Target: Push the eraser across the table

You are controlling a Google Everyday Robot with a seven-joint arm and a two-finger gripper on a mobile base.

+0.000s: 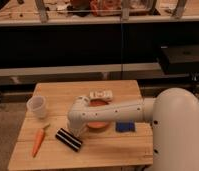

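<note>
The eraser (pixel 68 139) is a black block with a pale stripe. It lies slanted on the wooden table (pixel 53 95), near the front edge, left of the middle. My white arm reaches in from the right across the table. My gripper (pixel 75 131) points down at the eraser's right end, touching it or just above it.
An orange carrot (pixel 39 141) lies left of the eraser. A white cup (pixel 37 106) stands at the left edge. A red-orange bowl (pixel 98 123) sits partly hidden under my arm. A blue flat object (pixel 125 127) lies to the right. A white packet (pixel 101 94) lies behind.
</note>
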